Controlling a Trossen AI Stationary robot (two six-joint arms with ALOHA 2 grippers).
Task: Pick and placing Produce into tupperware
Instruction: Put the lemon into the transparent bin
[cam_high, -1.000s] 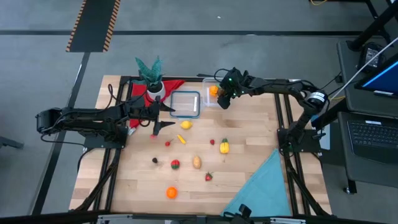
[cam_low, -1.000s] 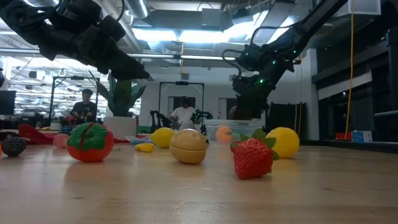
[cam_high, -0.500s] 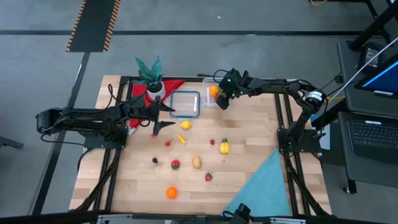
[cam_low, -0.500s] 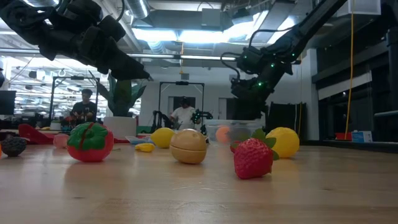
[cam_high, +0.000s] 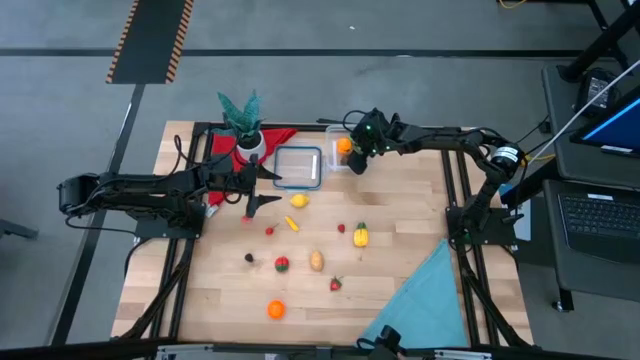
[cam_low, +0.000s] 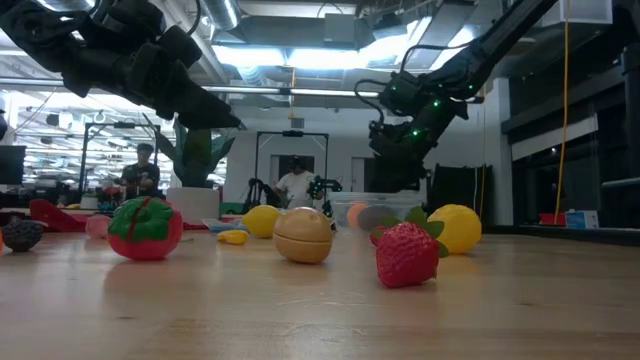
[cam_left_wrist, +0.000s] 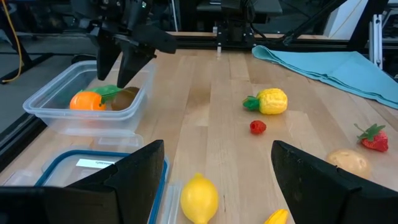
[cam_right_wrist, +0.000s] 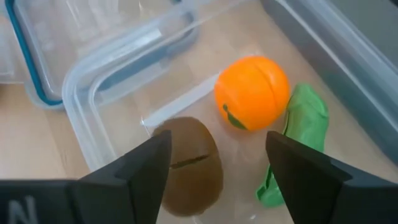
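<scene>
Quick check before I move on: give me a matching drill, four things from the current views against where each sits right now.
Things:
1. brown kiwi
2. lemon
3. strawberry
4. right pincer

Places:
A. bare wood, beside the blue-rimmed lid
B. open, above the tupperware
C. inside the tupperware, next to the orange fruit
D. front part of the table, near the tan potato

Pairs: 1-C, 2-A, 3-D, 4-B

Bright ceiling lights glare in the low view; shadows stay soft.
</scene>
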